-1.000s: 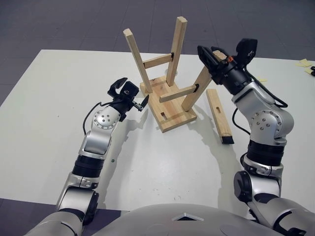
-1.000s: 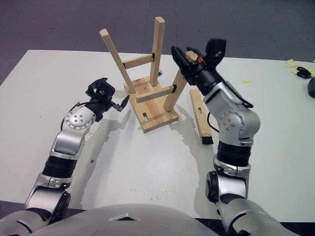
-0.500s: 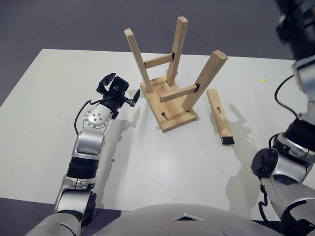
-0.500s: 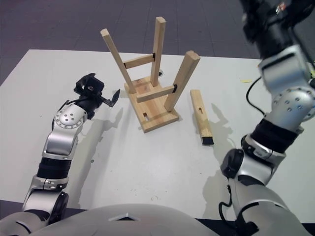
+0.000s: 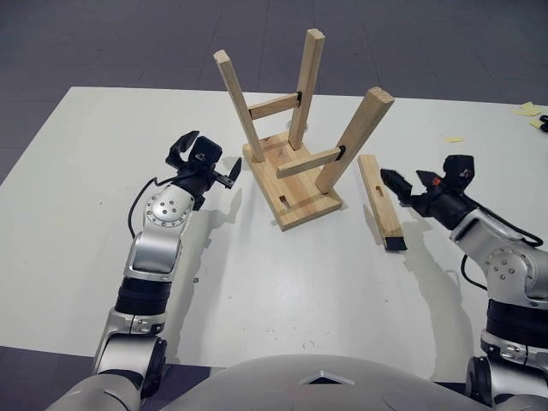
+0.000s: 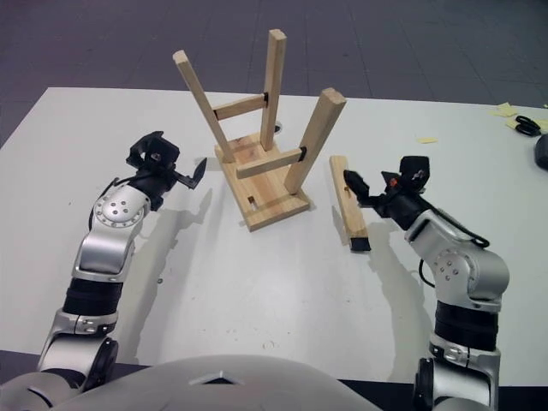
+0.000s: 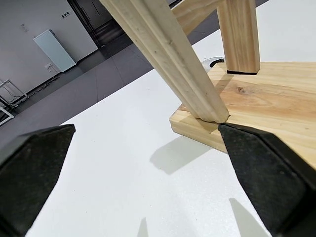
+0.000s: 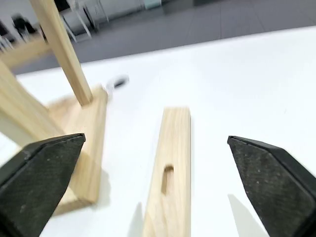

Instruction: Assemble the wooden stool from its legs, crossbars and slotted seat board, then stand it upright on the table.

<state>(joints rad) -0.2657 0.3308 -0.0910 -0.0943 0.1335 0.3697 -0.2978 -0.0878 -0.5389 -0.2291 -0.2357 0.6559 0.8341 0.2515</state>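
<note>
The stool stands upside down: its seat board lies flat on the white table with three legs pointing up, two joined by a crossbar, the third holding a crossbar with a free end. A loose leg with a black end cap lies flat just right of the board. My left gripper hovers open to the left of the board, a short gap from its corner. My right gripper is open, low over the table just right of the loose leg. In the right wrist view the slotted leg runs between the fingers.
Yellow paper scraps and a dark object lie at the table's far right edge. A small pale item sits on the table behind the stool. Open tabletop stretches in front of the stool and to its left.
My right gripper left the top of the right upright leg, swung up and away, then came down beside the loose leg. My left gripper drew back leftward from the seat board.
</note>
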